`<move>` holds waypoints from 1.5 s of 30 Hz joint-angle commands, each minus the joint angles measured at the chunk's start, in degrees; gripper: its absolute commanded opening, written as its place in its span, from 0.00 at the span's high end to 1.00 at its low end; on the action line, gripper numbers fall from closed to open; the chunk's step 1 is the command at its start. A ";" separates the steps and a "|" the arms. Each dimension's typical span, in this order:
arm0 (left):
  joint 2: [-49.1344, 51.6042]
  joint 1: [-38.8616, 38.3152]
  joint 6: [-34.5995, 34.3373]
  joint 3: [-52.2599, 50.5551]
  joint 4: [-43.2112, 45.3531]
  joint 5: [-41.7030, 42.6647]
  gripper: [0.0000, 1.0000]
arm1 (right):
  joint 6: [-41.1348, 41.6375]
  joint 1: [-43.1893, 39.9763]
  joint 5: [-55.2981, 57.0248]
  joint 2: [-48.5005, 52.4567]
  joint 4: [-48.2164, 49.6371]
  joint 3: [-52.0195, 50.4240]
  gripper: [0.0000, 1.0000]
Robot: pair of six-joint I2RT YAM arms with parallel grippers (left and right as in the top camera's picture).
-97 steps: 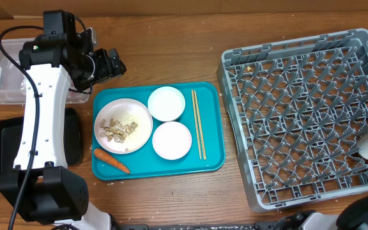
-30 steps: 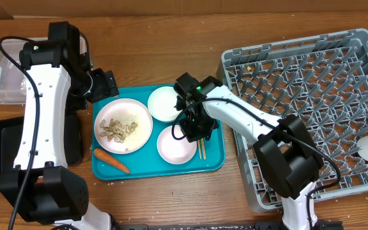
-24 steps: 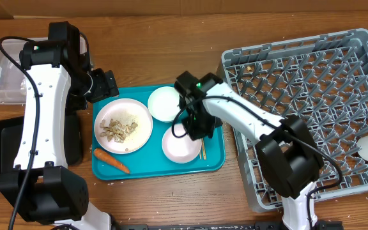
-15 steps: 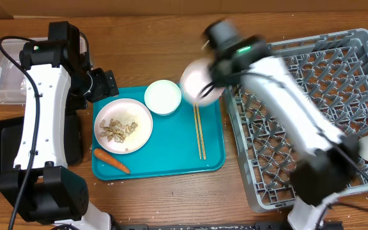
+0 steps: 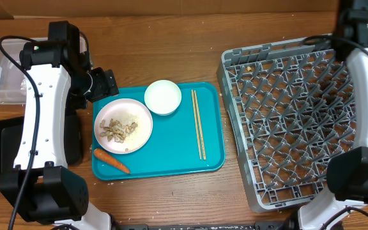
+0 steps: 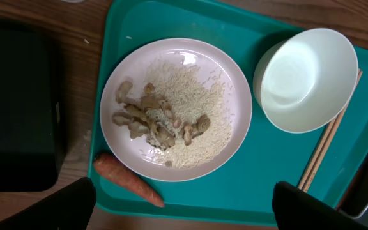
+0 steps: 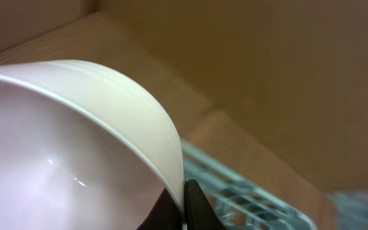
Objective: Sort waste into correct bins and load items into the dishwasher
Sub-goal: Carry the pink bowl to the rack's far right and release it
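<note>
Grips white bowl (image 7: 75,153) by rim in right pincer (image 7: 183,206), right of teal tray (image 5: 171,153); holds left pincer (image 6: 190,211) open above tray.

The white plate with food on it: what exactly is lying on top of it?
Rice bits are spread across the plate, with a pile of beige nut-shell scraps among them. The carrot lies off it, on the teal tray. Anything beneath the pile is hidden.
</note>
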 commanded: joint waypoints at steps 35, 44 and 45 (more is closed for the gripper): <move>-1.11 -0.37 -0.81 -0.37 -0.44 0.04 0.09 | 7.61 9.94 -10.82 9.62 -6.58 -11.65 0.51; -1.11 -0.37 -0.81 -0.37 -0.37 0.04 0.09 | -12.50 11.63 -34.99 0.83 -6.54 -1.01 0.16; -1.11 -0.37 -0.83 -0.37 -0.24 0.07 0.09 | -14.80 12.20 -40.22 0.50 -6.75 0.39 0.16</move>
